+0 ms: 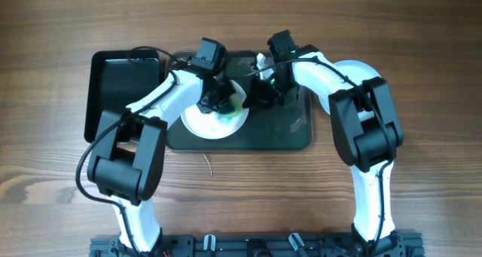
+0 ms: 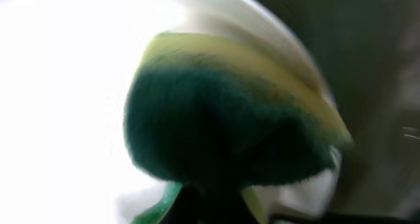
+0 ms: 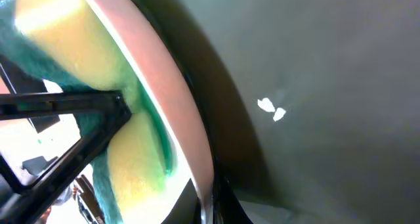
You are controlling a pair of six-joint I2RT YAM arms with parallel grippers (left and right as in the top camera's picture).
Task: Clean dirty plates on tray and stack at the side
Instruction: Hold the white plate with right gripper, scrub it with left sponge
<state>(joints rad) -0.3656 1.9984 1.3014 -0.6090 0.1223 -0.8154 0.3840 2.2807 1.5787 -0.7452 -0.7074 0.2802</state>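
L end effector (image 1: 212,102): sponge (image 2: 230,119) on plate (image 1: 215,126)

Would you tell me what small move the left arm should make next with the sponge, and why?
Probably sweep the sponge in the left gripper across the white plate toward its rim, where green smearing shows, while the right gripper holds that rim over the tray.

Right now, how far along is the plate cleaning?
Done: a pale plate sits off the tray, right side; stack count unclear. In hand: left hand presses a sponge on the white plate; right hand seems to grip its rim. Left: green smear shows on it; then stacking.
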